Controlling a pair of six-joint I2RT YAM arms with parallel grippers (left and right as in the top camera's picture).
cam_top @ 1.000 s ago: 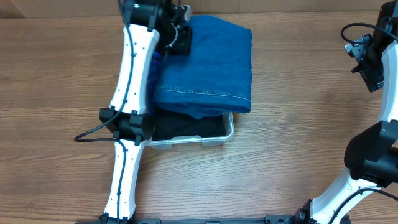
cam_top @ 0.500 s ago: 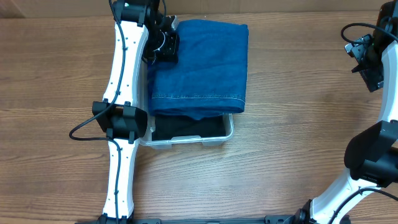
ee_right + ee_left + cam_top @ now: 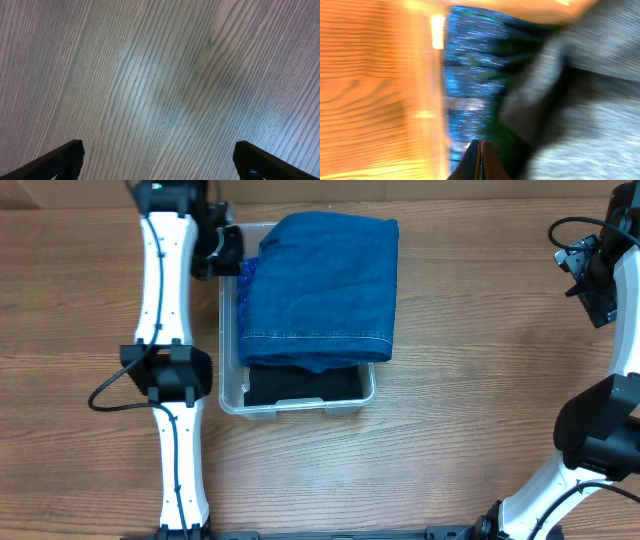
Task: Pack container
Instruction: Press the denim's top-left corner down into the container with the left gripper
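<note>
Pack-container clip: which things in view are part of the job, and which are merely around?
Part of the job:
container
folded denim lying on top of it
black garment beneath the denim
sparkly blue fabric inside the left wall
left gripper, shut, beside the container

Merely around:
right gripper, open over bare wooden table, far from the container

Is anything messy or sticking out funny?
Yes. The folded blue jeans lie heaped on the container, hanging over its right rim instead of sitting inside. A black cloth lies underneath.
</note>
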